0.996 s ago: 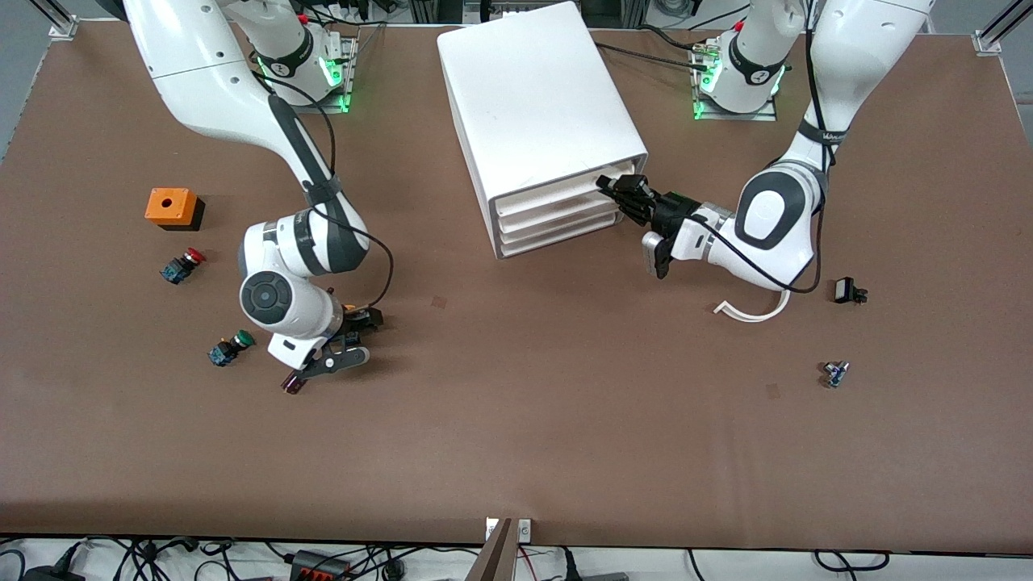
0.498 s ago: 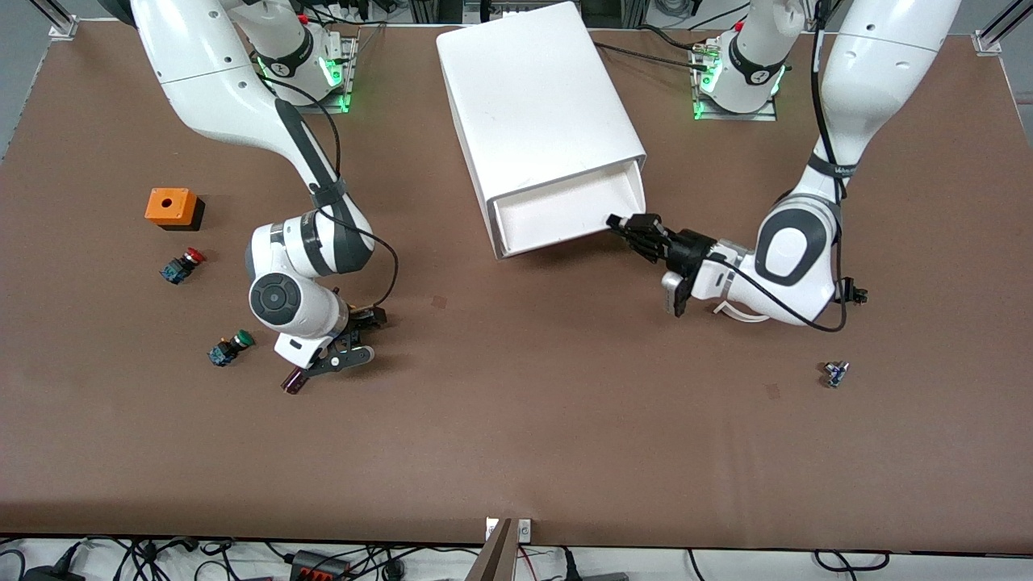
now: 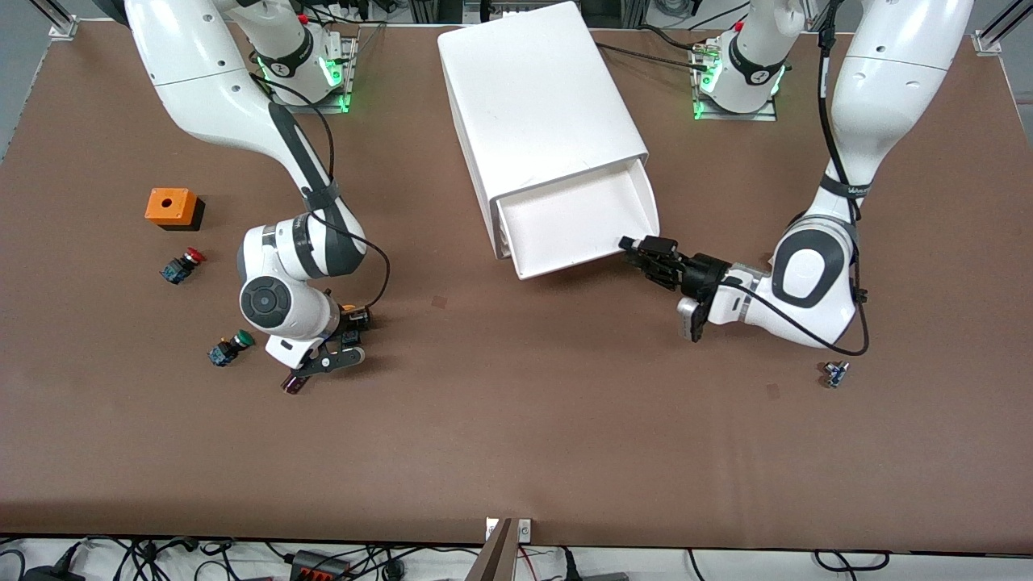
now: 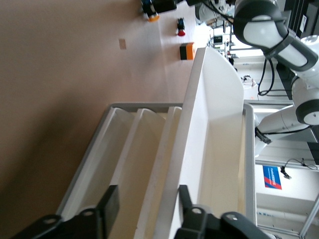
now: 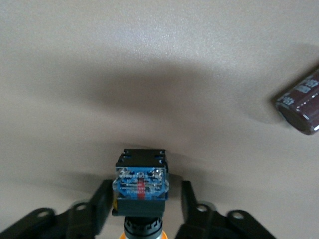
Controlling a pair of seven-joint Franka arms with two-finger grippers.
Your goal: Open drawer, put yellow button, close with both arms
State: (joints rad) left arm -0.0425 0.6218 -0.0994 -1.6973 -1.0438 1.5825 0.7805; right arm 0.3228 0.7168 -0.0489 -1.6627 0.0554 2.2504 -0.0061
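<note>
Front view: the drawer (image 3: 577, 230) stands pulled out of the cabinet (image 3: 537, 105); the left gripper (image 3: 646, 254) is at its corner. Left wrist view: fingers (image 4: 109, 206) parted, straddling the drawer's front wall — back off squarely. Right wrist view: right gripper (image 5: 142, 206) fingers flank the yellow button (image 5: 141, 186), well away from the cabinet on the table (image 5: 149, 59) — grip squarely across the body before lifting.

I see the drawer (image 3: 583, 228) now pulled out of the cabinet (image 3: 539, 105); my left gripper (image 3: 643, 252) loosens at its front, my right gripper (image 5: 141, 204) closes around the yellow button (image 5: 141, 191).
</note>
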